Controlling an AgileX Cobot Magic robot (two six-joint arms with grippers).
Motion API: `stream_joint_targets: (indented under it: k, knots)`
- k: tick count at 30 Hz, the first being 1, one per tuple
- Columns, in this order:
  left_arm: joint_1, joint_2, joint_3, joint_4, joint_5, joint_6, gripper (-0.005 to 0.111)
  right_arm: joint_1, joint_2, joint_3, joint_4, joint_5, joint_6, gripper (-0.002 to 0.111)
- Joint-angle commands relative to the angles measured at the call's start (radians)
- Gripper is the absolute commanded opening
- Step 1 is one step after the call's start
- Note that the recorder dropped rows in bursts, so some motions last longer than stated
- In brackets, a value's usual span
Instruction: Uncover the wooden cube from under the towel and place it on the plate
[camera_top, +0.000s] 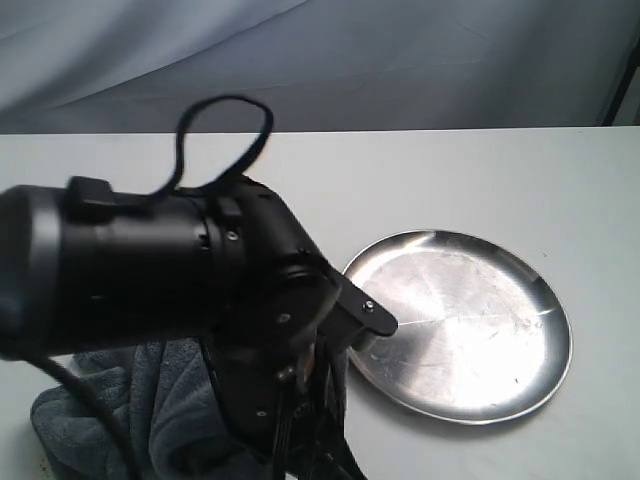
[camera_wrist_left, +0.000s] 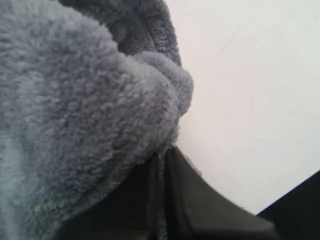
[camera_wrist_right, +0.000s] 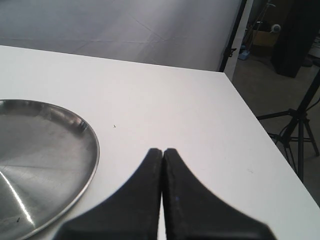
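The blue-grey fleece towel (camera_top: 150, 400) lies bunched at the table's front left, partly behind my left arm (camera_top: 200, 270). The left half of the left wrist view is filled by the towel (camera_wrist_left: 75, 100). My left gripper (camera_wrist_left: 162, 152) is shut there, with a fold of towel pinched between its dark fingers. The steel plate (camera_top: 460, 325) sits bare on the right of the table. My right gripper (camera_wrist_right: 163, 151) is shut on nothing, low over the white table beside the plate (camera_wrist_right: 40, 160). The wooden cube is hidden in every view.
The left arm's body and its cable loop (camera_top: 225, 130) block much of the exterior view. The table's side edge (camera_wrist_right: 250, 115) runs close to the right gripper, with a tripod (camera_wrist_right: 295, 130) on the floor beyond. A grey backdrop (camera_top: 400, 60) hangs behind.
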Motion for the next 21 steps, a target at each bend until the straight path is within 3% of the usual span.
stream_joint_targets:
  k: [1,21]
  knots:
    - [-0.004,-0.096,0.001,0.050,-0.027,-0.056,0.000,0.000,-0.004,0.004,-0.010,0.000,0.003,0.000]
    - [0.001,-0.451,0.001,0.511,-0.016,-0.338,0.000,0.000,-0.004,0.004,-0.010,0.000,0.003,0.000]
